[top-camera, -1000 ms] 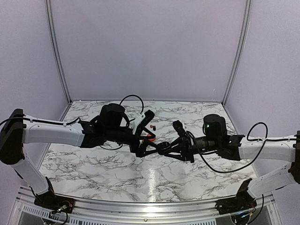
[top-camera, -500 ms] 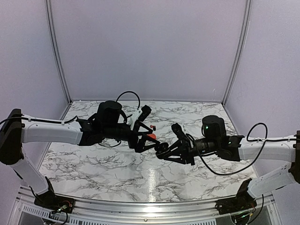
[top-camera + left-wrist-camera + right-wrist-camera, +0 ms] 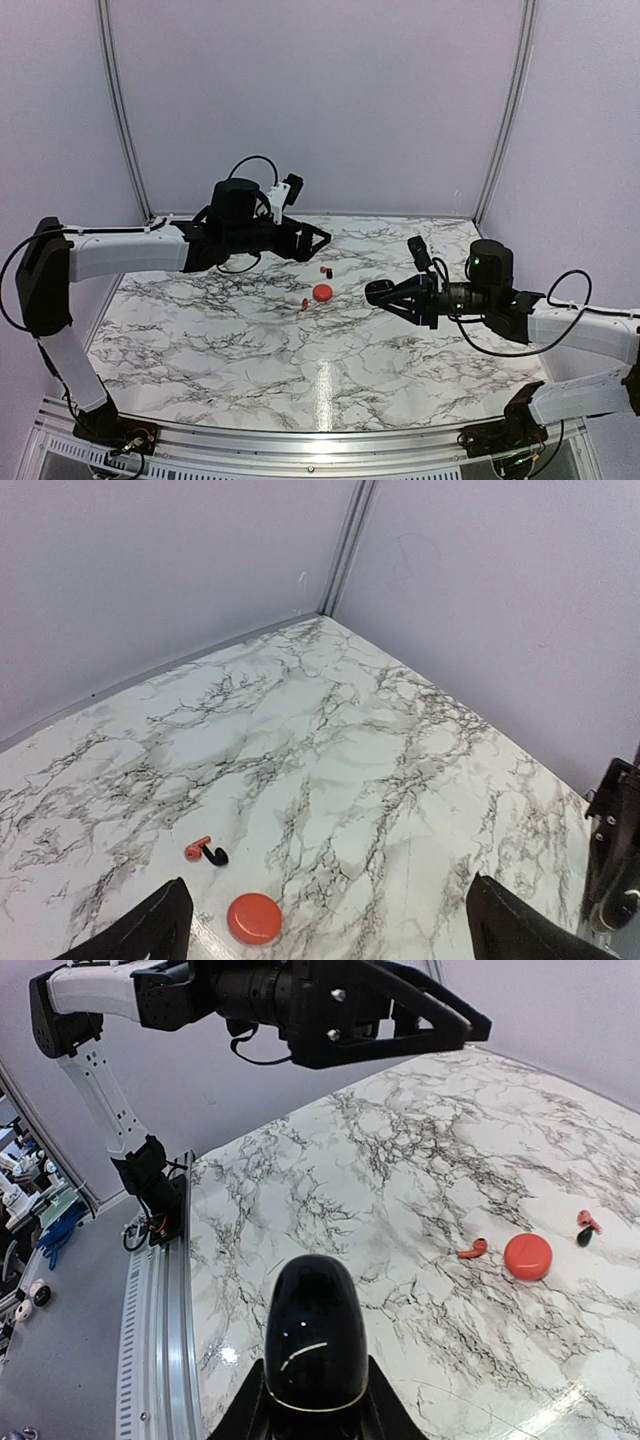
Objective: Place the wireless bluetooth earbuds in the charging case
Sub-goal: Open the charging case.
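Note:
My right gripper is shut on a glossy black oval charging case, held above the table right of centre. A round red case lies closed on the marble. The earbuds are loose around it: one red earbud just left of it, and a red earbud touching a black earbud behind it. My left gripper hangs open and empty, high over the table's back, above the red case.
The marble table is bounded by grey walls at the back and sides, with a metal rail along the near edge. The right arm shows at the edge of the left wrist view.
The two grippers, close together over the table's middle a second ago, have pulled apart. The left one rose toward the back left; the right one drew back to the right.

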You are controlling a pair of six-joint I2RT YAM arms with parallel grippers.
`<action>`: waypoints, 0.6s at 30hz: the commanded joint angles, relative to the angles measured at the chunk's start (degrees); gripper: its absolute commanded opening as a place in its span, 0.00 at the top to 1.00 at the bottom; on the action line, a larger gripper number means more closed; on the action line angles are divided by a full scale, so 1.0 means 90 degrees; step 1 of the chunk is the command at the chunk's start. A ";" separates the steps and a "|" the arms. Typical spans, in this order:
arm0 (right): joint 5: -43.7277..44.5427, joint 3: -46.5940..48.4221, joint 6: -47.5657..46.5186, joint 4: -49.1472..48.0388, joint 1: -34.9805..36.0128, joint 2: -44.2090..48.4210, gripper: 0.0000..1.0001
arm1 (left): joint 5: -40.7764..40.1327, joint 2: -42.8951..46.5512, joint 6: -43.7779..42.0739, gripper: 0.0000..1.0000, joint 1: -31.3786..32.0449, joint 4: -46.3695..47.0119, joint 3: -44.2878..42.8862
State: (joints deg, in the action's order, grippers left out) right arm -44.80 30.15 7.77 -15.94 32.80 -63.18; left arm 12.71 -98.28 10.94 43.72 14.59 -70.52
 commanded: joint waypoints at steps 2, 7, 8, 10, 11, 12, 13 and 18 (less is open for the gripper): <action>0.0072 -0.0019 0.0255 -0.0120 -0.0184 0.0105 1.00 | 0.0452 -0.0634 -0.0346 0.01 0.0079 -0.0368 -0.0442; -0.0189 -0.0061 0.0129 -0.0217 -0.0180 -0.0044 1.00 | 0.2086 -0.0020 -0.0640 0.01 0.0266 0.0447 0.0243; -0.0269 -0.0080 0.0115 -0.0286 -0.0174 -0.0052 1.00 | 0.2333 0.0070 -0.0683 0.01 0.0310 0.0458 0.0301; -0.0373 -0.0084 0.0057 -0.0329 -0.0119 -0.0082 1.00 | 0.2701 0.0166 -0.0695 0.01 0.0433 0.0466 0.0333; -0.0388 -0.0067 0.0021 -0.0335 -0.0069 -0.0109 1.00 | 0.2843 0.0176 -0.0695 0.01 0.0499 0.0462 0.0327; -0.0403 -0.0048 -0.0005 -0.0328 0.0008 -0.0137 1.00 | 0.2916 0.0195 -0.0684 0.01 0.0576 0.0468 0.0319; -0.0394 -0.0020 -0.0049 -0.0291 0.0091 -0.0154 1.00 | 0.2973 0.0191 -0.0688 0.01 0.0638 0.0469 0.0304; -0.0258 0.0132 -0.0224 -0.0055 0.0416 -0.0203 1.00 | 0.3092 0.0055 -0.0694 0.01 0.0914 0.0469 0.0185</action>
State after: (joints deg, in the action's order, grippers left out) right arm -46.68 29.32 7.57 -16.58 34.63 -64.60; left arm 36.38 -98.00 5.76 50.57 17.23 -67.48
